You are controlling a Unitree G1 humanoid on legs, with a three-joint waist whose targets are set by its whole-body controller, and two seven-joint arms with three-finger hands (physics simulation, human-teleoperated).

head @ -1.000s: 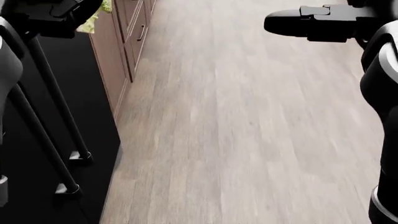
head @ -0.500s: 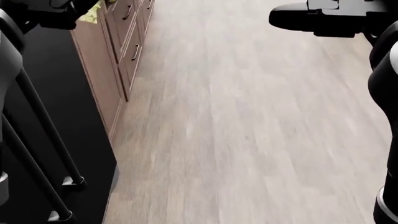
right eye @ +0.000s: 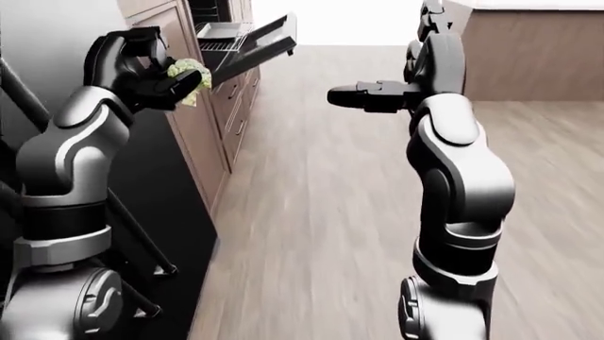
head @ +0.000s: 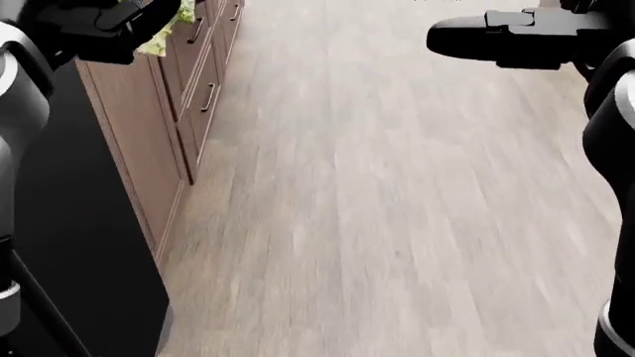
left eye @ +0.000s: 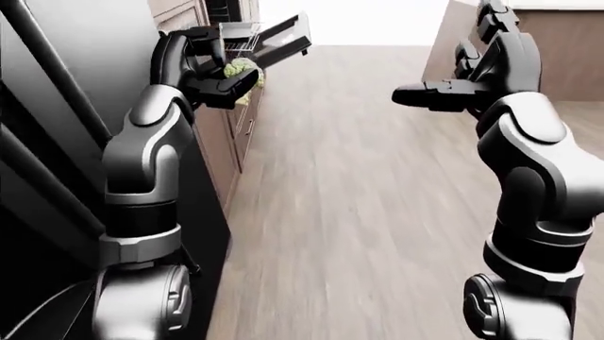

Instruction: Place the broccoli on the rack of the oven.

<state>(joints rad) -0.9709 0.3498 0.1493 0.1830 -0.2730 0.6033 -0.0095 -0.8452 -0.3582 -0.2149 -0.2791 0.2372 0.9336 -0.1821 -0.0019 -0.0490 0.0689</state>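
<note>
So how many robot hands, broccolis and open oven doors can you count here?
Robot hands: 2, the left hand and the right hand
Broccoli: 1, the broccoli, with the left hand's fingers round it
Open oven doors: 1, the oven door, with a rack showing beside it
Total: 4

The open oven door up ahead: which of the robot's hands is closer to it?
Left. The left hand, gripping the broccoli, is just below-left of the oven door; the empty right hand hangs over the floor to its right.
</note>
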